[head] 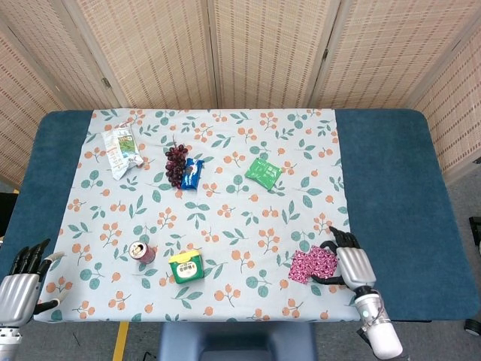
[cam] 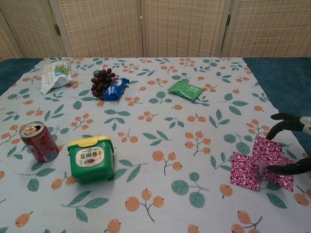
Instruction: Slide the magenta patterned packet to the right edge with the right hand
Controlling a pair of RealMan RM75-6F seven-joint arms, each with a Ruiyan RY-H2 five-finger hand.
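Floral tablecloth [head: 225, 218] carries the magenta patterned packet [head: 313, 265] at its five o'clock corner, right hand [head: 352, 263] fingers spread, beside it

Tablecloth [head: 225, 218]: pale, orange berries and teal leaves, over a dark blue table [head: 391, 195]. Magenta patterned packet [cam: 255, 163] at the cloth's right edge: magenta with white swirls. Right hand [head: 353, 259] silver, black fingers. Near cloth's front left: red can [cam: 40, 141], green tub [cam: 91, 158] with yellow lid. Far side: dark purple grapes [cam: 100, 81], blue wrapper [cam: 115, 88], green sachet [cam: 185, 90].
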